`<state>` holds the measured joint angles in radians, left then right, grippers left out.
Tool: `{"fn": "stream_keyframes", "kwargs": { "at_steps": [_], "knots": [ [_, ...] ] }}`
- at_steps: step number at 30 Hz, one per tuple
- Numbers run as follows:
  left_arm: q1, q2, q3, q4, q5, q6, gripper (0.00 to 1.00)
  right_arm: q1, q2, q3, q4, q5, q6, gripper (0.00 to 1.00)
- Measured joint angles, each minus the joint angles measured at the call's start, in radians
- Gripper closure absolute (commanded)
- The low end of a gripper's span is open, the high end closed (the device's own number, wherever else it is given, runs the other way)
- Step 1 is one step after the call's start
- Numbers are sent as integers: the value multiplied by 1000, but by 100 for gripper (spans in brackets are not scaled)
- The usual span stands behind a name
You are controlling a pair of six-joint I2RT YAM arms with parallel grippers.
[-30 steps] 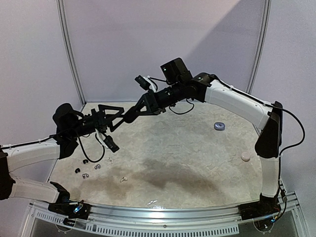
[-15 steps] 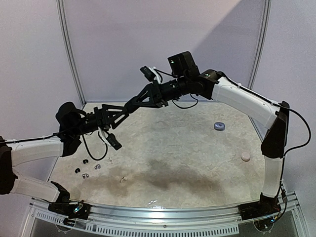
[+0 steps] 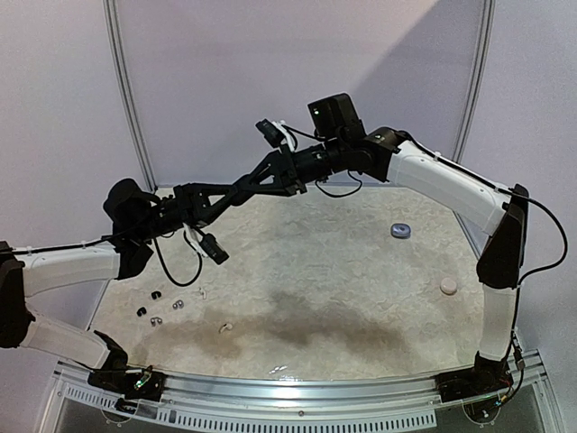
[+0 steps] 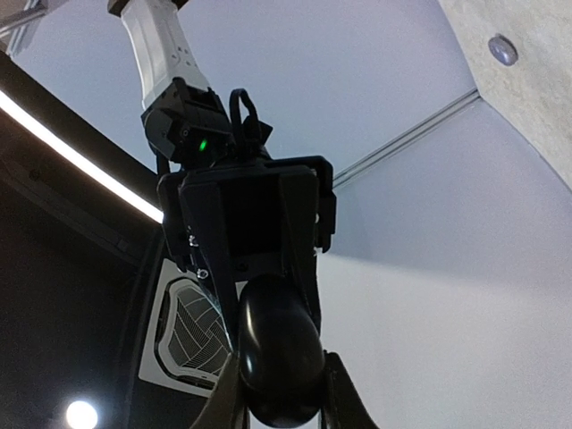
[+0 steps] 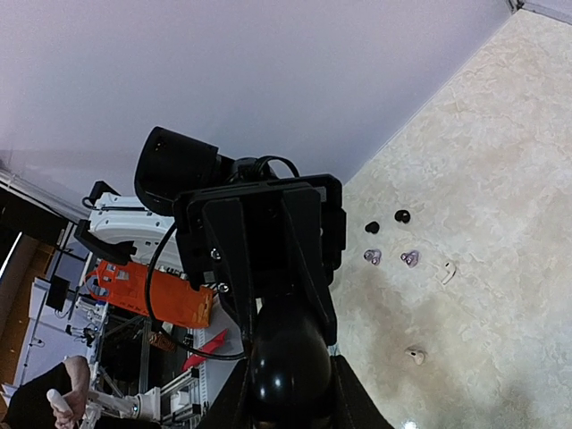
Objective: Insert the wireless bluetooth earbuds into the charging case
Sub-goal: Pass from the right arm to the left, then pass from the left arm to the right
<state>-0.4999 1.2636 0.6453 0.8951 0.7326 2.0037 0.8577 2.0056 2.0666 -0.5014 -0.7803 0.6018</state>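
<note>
A glossy black charging case [image 4: 279, 344] hangs in the air above the table's back left, held from both sides. My left gripper [image 4: 282, 386] is shut on it, its fingers pressed on the case's two flanks. From the opposite side, my right gripper [image 5: 288, 386] is shut on the same case [image 5: 286, 357]. The two grippers meet tip to tip [image 3: 236, 192]. Earbuds lie loose on the table below: a black pair [image 5: 372, 227], a silvery pair [image 5: 372, 257] and two white ones [image 5: 447, 272]. In the top view they sit at the near left [image 3: 156, 307].
A small grey-blue round case [image 3: 400, 231] lies at the right back of the marbled table [image 3: 343, 271], and a pale round case [image 3: 448, 286] sits nearer the right arm's upright link. White walls close the back and sides.
My left gripper moved up and right to the case and shut on it. My right arm lifted slightly with the case, then held still.
</note>
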Motion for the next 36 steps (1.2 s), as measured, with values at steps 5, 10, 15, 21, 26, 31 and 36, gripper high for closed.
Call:
{"fn": "stream_keyframes", "kwargs": {
  "at_steps": [5,10,15,21,26,31,36],
  "knots": [
    [-4,0,1,16,-9,-21,100,-2,0,0,11,-15,-5,45],
    [-17,-46,3,-61,-61,-143,100,-12,-7,-21,0,47,-29,18],
    [-25,-154,142,-484,-113,-471,100,-31,-124,-176,47,126,-90,15],
    [-20,-158,373,-856,-89,-1032,100,-52,-318,-350,159,189,-248,14],
    [14,-142,379,-904,36,-1492,100,-17,-360,-372,229,197,-406,14],
    [34,-133,381,-894,186,-1759,100,51,-357,-370,233,203,-560,13],
    [34,-129,383,-890,273,-1850,100,101,-311,-313,218,219,-663,22]
  ]
}}
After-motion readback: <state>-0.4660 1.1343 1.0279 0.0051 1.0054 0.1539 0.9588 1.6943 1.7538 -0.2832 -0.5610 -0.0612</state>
